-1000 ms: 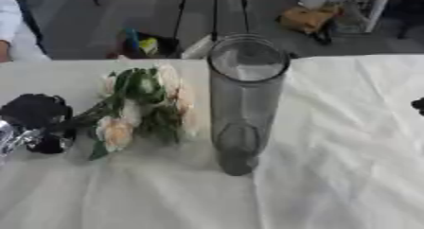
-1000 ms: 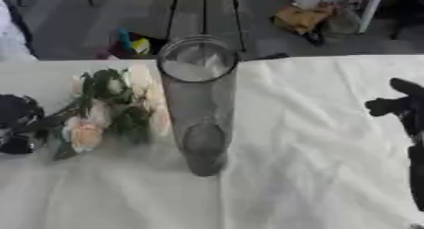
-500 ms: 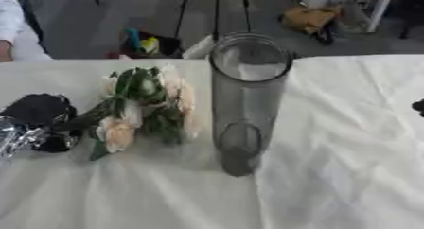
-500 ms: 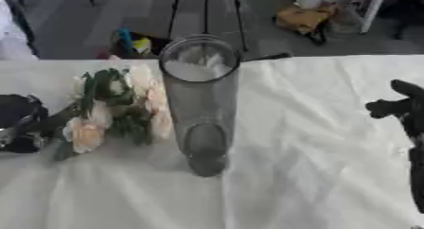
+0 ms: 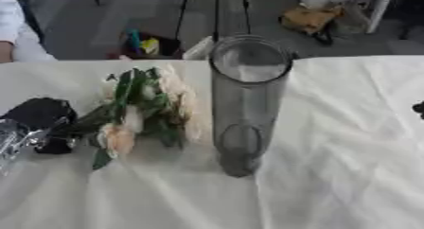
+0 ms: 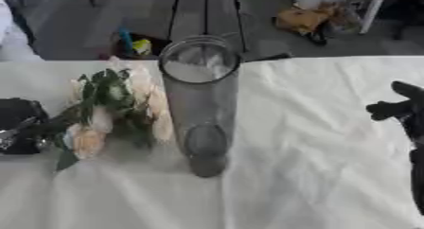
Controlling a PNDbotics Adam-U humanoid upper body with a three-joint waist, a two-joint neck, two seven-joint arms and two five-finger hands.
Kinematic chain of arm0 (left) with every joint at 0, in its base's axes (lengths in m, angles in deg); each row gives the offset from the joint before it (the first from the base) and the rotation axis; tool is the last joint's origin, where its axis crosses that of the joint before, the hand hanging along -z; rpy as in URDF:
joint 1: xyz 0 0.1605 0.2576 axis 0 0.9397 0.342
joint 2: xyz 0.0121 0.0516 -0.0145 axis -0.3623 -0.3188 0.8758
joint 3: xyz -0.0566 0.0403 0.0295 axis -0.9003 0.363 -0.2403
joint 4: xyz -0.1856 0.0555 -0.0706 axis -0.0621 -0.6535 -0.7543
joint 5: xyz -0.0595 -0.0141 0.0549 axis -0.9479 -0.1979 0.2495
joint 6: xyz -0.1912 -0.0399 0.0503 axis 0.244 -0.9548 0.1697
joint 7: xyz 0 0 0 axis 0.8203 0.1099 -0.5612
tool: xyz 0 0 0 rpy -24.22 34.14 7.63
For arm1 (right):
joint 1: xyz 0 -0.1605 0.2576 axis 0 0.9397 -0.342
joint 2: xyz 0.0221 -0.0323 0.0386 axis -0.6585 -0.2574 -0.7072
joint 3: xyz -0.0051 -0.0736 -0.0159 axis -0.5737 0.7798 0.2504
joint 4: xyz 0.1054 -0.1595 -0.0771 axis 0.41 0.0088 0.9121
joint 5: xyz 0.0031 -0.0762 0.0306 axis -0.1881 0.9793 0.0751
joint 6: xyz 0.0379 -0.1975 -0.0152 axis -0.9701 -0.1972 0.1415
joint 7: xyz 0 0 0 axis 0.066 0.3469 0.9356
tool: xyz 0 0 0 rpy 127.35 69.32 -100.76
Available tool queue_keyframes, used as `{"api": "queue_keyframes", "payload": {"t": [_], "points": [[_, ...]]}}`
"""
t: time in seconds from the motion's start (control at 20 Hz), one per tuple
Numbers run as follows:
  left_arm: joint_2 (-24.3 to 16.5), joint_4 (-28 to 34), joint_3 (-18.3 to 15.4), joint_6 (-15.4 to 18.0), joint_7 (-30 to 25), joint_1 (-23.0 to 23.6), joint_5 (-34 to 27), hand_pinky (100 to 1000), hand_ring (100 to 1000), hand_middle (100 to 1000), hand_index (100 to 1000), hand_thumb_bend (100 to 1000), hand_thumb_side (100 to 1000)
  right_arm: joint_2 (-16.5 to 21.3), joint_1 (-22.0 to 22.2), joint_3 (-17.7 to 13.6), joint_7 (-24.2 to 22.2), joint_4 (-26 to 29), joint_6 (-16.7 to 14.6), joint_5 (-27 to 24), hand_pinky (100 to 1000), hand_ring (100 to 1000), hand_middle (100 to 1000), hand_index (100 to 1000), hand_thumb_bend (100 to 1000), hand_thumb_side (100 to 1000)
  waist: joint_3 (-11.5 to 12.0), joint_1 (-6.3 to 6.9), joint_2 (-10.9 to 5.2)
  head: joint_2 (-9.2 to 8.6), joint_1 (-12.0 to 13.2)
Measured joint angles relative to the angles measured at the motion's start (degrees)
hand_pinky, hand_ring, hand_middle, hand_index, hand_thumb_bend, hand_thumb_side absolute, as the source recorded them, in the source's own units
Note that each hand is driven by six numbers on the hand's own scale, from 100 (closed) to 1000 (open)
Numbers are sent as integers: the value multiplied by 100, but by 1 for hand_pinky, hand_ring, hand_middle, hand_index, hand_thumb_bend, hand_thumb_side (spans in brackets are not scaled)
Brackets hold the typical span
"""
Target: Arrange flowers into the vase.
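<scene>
A tall clear glass vase (image 5: 247,105) stands upright mid-table with nothing in it. Left of it lies a bunch of flowers (image 5: 141,107) with cream and peach blooms and green leaves, its stems pointing left. My left hand (image 5: 37,121) sits at the table's left edge, curled round the stem ends. My right hand (image 6: 396,109) hangs at the right edge, well clear of the vase, with its fingers relaxed and nothing in them.
A wrinkled white cloth (image 6: 314,166) covers the table. Beyond the far edge are tripod legs (image 5: 217,10), a bag of coloured items (image 5: 145,43) on the floor, and a person's white sleeve (image 5: 13,29) at far left.
</scene>
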Motion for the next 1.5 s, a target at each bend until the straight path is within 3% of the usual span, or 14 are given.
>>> {"api": "queue_keyframes", "payload": {"t": [0.1,0.3,0.4,0.45,0.6,0.85,1.05,1.5], "points": [[25,-41,-25,-28,28,0,-22,100,100,239,393,100,484,-1,0,-3,0,0,0,-1,823,665,498,838,140,968,-10,0,1,-13,0],[36,-147,-65,-105,95,-3,-131,100,100,155,400,100,497,-2,0,-19,1,0,-1,-2,825,665,496,838,140,964,-29,0,2,-19,0],[53,-182,-89,-139,156,-3,-210,100,100,155,400,100,497,-3,0,-31,1,0,-1,-3,825,665,496,838,140,964,-29,0,2,-20,0],[59,-199,-91,-152,192,-3,-238,100,100,100,291,100,498,-3,0,-32,1,0,-1,-4,825,665,495,838,140,965,-29,0,2,-20,0],[70,-219,-92,-175,315,0,-345,100,100,100,211,100,523,-4,2,-33,1,0,0,-4,826,665,495,838,141,964,-29,0,4,-20,0],[75,-228,-92,-116,442,49,-590,100,100,100,152,252,649,-7,26,-34,2,0,2,-5,827,666,494,839,139,962,-22,0,5,-17,-1],[9,-120,-92,-3,449,80,-759,100,100,100,123,309,630,-7,50,-34,3,0,6,-8,827,667,495,839,135,963,4,0,5,5,-6],[-249,431,-128,-66,522,157,-951,100,100,100,115,257,631,-7,51,-67,14,0,10,-30,826,668,496,839,127,966,58,0,2,64,-57]]}}
